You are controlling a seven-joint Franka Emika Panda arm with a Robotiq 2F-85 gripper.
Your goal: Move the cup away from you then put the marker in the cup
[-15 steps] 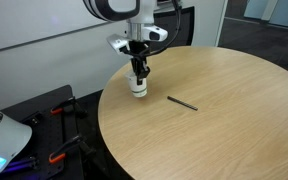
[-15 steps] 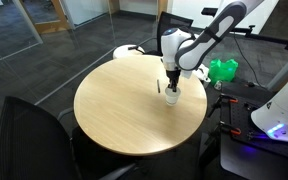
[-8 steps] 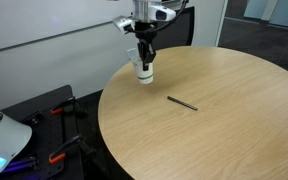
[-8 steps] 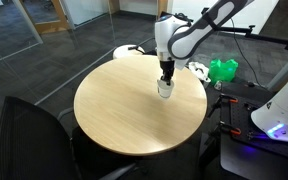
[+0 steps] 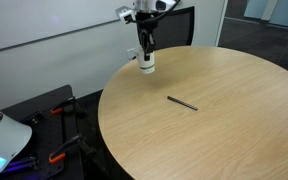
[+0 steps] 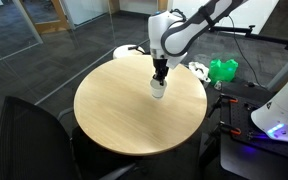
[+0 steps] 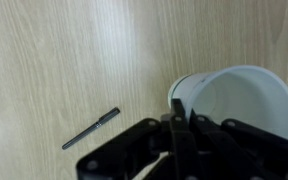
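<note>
A round wooden table (image 5: 219,125) fills the middle of an office with a dark floor. The white cup (image 5: 146,69) is well in from the table's edge nearest the arm's base, directly under the claw (image 5: 145,58). The wrist view shows the claw closed, its two fingers pinching one side of the cup's wall just below the rolled rim, one finger inside and one outside. The cup looks like thin paper, so it is probably very light and easy to crush or tip. A gentle pinch on the wall, as here, seems the right hold, and it should be set down flat before letting go. The marker (image 5: 182,102) lies flat on bare wood towards the middle of the table, well apart from the cup. It looks thin, stiff and liable to roll, so it is best taken across its middle. The cup's base hangs well above the table. The claw's body cuts off the cup's near side in the wrist view, and in an exterior view from the opposite side the marker is too small to find.
</note>
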